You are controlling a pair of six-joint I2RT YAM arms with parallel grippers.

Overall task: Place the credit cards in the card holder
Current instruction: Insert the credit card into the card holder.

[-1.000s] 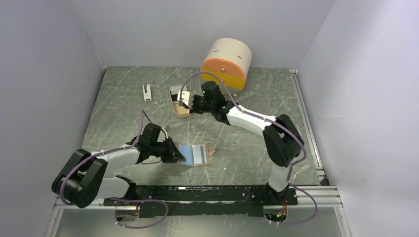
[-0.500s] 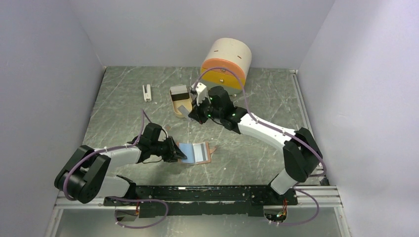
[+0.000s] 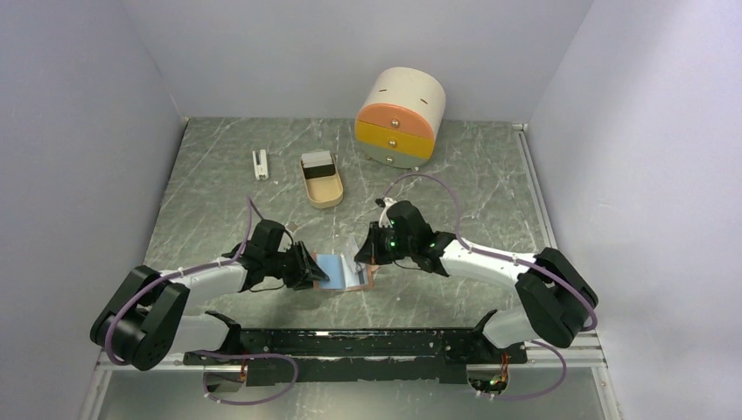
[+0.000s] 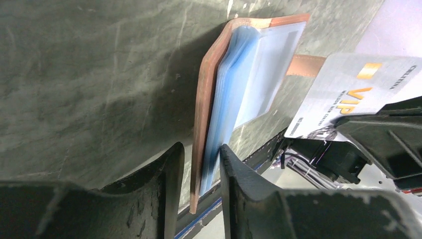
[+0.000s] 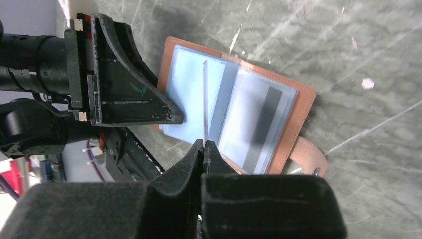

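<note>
Card holder [image 3: 344,273] lies open on the marble-patterned table [image 3: 219,197], near the front edge, between the two arms. Left gripper [image 3: 317,275] is partly open around the holder's left edge, with the pink cover and the bluish clear sleeves between its fingers [image 4: 166,184]. Right gripper [image 5: 204,145] is closed on a grey-white credit card [image 4: 348,92] marked VIP, held edge-on over the holder's centre fold; whether the card's far edge touches a sleeve cannot be told. Strap [image 5: 309,154] projects from the holder's right side. Beige tray [image 3: 325,197] stands well apart toward the rear, a second card [image 3: 318,163] at its far end. White block [image 3: 260,164] stands left of the tray
</note>
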